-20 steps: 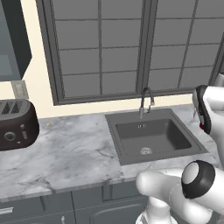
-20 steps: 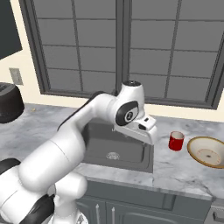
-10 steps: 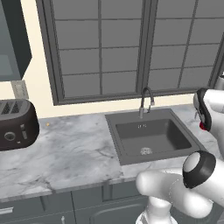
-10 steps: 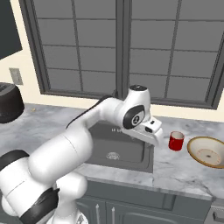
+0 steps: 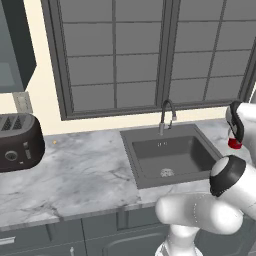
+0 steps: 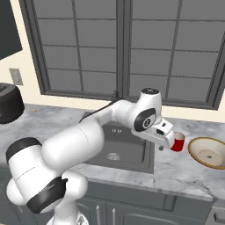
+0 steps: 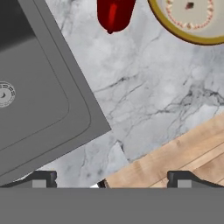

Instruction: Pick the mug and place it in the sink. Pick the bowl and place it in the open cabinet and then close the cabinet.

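Note:
The small red mug (image 6: 178,143) stands on the marble counter right of the dark grey sink (image 6: 117,148), and the tan bowl (image 6: 210,153) sits just right of the mug. My gripper (image 6: 164,145) hangs open close to the mug's left side, above the counter strip between the sink and the mug. In the hand view the mug (image 7: 114,14) and the bowl (image 7: 192,19) lie at the top edge and the sink (image 7: 39,103) at the left. My gripper (image 7: 111,181) there has its tips far apart with nothing between them. Part of the dark wall cabinet (image 5: 17,45) shows at the upper left.
A dark arched faucet (image 5: 167,117) rises behind the basin, in front of a large grey-framed window. A black toaster (image 5: 17,142) stands at the counter's far left. Wooden floor (image 7: 183,151) shows past the counter's front edge. Bare marble (image 5: 85,170) stretches between the toaster and the sink.
The arm has swung right across the sink, carrying the open gripper from over the basin to just left of the mug. Mug and bowl have not moved.

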